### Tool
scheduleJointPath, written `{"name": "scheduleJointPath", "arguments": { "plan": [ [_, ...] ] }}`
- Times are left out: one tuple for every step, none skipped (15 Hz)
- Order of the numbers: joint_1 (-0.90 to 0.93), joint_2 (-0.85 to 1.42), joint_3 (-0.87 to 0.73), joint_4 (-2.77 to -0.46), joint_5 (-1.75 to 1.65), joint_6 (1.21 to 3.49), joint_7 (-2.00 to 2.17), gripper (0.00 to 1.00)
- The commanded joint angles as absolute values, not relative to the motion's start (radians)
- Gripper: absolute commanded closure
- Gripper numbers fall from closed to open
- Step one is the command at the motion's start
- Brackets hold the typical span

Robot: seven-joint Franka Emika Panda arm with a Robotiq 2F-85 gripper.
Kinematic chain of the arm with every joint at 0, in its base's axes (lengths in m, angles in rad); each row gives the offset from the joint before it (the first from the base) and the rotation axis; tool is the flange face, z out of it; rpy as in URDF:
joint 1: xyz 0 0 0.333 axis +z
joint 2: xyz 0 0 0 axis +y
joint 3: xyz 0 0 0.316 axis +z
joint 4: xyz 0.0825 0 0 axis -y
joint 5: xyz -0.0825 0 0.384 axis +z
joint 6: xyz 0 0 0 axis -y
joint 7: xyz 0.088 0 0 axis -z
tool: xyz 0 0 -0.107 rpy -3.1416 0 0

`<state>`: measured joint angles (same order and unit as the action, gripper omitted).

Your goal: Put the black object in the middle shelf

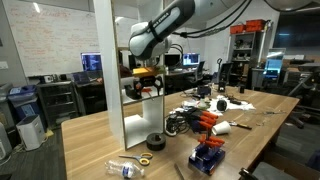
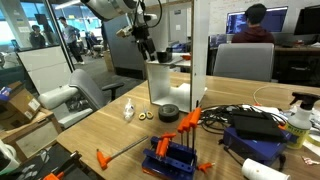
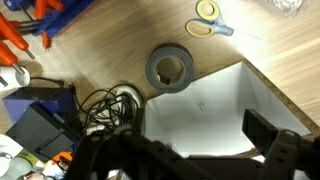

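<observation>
While the gripper (image 1: 148, 79) is hovering over the middle shelf (image 3: 200, 110) with jaws apart, the black object (image 3: 262, 130) seems to be lying on that board, beside one finger. Placing is probably ending; the next move calls for backing away without nudging it.

A wooden table (image 1: 90, 140) carries a white shelf unit (image 1: 133, 120). Beside it lie a black tape roll (image 1: 155, 141), yellow-handled scissors and tangled cables (image 1: 180, 122).

White rounded arm (image 1: 172, 24) segments with dark joint bands, chunky black gripper (image 1: 148, 84)
</observation>
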<state>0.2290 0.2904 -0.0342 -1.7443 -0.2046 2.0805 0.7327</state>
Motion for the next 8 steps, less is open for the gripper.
{"name": "scheduleJointPath", "arguments": {
  "plan": [
    [0.194,0.113,0.01,-1.907,-0.146,2.009,0.656,0.0],
    [0.186,0.056,0.017,-1.963,-0.139,2.019,0.63,0.0],
    [0.179,0.007,0.024,-2.008,-0.128,2.027,0.6,0.0],
    [0.172,-0.039,0.029,-2.048,-0.121,2.027,0.572,0.0],
    [0.164,-0.084,0.034,-2.086,-0.108,2.025,0.544,0.0],
    [0.158,-0.143,0.04,-2.138,-0.102,2.023,0.512,0.0],
    [0.151,-0.19,0.044,-2.175,-0.087,2.019,0.473,0.0],
    [0.146,-0.24,0.049,-2.218,-0.079,2.013,0.438,0.0]
  ]
}}
